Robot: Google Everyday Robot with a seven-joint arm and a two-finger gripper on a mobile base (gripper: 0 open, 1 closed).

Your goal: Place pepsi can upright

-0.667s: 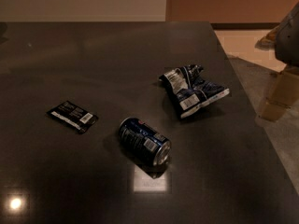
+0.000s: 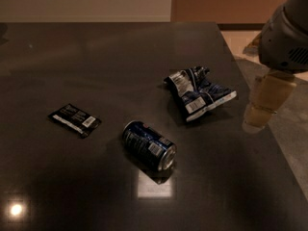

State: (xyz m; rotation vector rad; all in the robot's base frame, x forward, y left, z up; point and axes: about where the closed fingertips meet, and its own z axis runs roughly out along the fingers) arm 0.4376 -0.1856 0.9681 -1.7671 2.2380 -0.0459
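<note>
The pepsi can lies on its side near the middle of the dark surface, a little toward the front edge. One silver end points to the lower right, and the white label patch with the barcode faces up. It is not upright.

To the left of the can, apart from it, a flat black packet lies flat. Behind the can and to the right, a wrinkly blue-and-white snack bag rests on the surface, also not touching the can.

The tool is at the right side, at the right edge of the surface and well apart from the can, under a grey rounded part of the arm. It holds nothing that I can see. It is released, not clenched.

A pale rectangular reflection shows on the surface just in front of the can.
</note>
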